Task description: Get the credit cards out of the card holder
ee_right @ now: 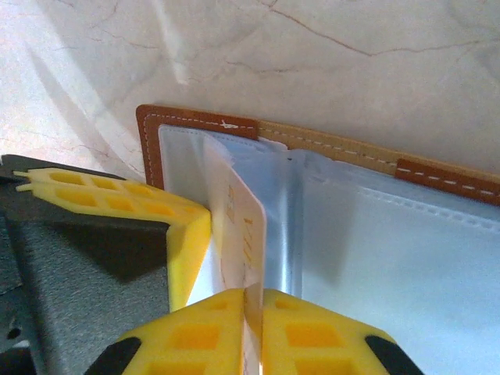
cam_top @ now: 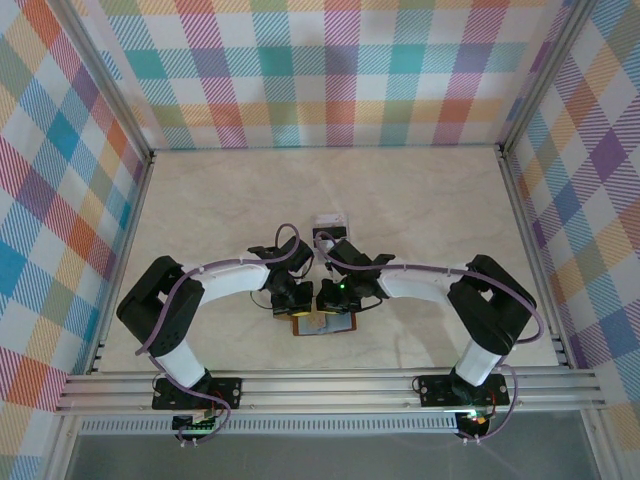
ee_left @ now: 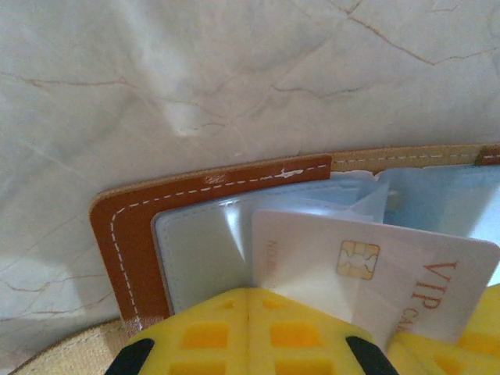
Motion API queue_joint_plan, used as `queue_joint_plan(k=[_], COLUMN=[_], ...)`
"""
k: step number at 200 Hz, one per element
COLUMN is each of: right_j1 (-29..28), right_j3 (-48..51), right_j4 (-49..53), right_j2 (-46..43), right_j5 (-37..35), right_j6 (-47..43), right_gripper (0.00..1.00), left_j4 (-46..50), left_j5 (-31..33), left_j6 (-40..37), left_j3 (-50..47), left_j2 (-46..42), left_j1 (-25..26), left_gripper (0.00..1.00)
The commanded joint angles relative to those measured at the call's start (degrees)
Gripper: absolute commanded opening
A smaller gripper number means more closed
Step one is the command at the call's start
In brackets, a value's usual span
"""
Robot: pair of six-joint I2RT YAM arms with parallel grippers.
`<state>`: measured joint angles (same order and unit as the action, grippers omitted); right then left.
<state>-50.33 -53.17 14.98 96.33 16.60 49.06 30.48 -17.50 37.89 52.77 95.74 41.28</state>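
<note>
The right gripper (ee_right: 251,332) is closing on the near edge of a credit card (ee_right: 244,223) standing up from the open card holder (ee_right: 150,152) on the surface (ee_right: 351,62). The left gripper (ee_left: 248,332), jaws together, rests on the holder's left page.

Left gripper (ee_left: 248,316) and right gripper (ee_right: 251,312) crowd the card holder (cam_top: 325,326) from 10 and 1 o'clock, a credit card (ee_right: 242,226) raised between them; far table (cam_top: 420,200) toward 12 lies open.

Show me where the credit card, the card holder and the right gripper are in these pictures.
credit card (ee_left: 383,289), left wrist view, white face between chip and VIP lettering.
card holder (ee_left: 125,234), left wrist view, brown stitched leather corner.
right gripper (ee_right: 251,308), right wrist view, between the yellow fingertips closing on the card.
</note>
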Motion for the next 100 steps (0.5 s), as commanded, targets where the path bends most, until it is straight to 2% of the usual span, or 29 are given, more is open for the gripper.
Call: queue_joint_plan(k=[1, 51, 100], right_j1=[-0.21, 0.03, 0.74], right_j3=[0.61, 0.52, -0.02], right_j4=[-2.12, -0.33, 7.11], right_j2=[-1.25, -0.71, -1.80], right_j5=[0.93, -1.48, -6.49], right_j6=[-0.27, -1.49, -5.46], right_gripper=[0.12, 0.07, 0.04], left_j4=[3.67, 3.97, 4.45], left_j5=[3.17, 3.52, 4.31], left_j6=[-0.77, -1.25, -1.48], left_j3=[-0.88, -0.22, -0.16], left_j2=[1.14, 0.80, 0.67], left_j1=[0.56, 0.56, 0.56], left_gripper=[0.03, 0.04, 0.04])
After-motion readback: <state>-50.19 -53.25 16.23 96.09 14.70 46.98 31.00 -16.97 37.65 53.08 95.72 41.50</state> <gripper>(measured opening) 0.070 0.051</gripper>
